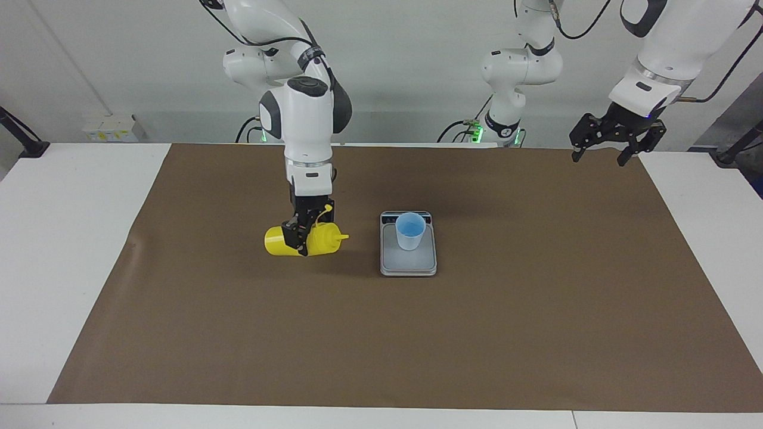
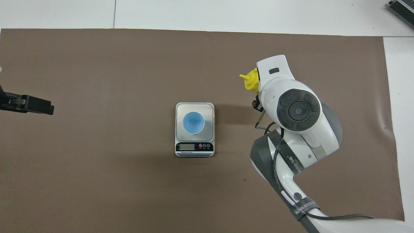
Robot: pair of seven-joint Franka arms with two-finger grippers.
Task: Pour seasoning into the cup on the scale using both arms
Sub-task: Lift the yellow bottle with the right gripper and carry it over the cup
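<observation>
Right gripper grips the yellow seasoning bottle sideways above the brown mat, nozzle toward the blue cup on the scale; the left gripper waits open over the mat's corner, a grey wall above.

From overhead, white tabletop borders the mat; the cup sits centred on the scale, bottle beside it toward the right arm's end.

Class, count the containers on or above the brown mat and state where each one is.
2. The pale blue cup stands on the scale at mid-table. The yellow bottle is held sideways in the right hand, over the mat beside the scale, nozzle toward the cup.
</observation>
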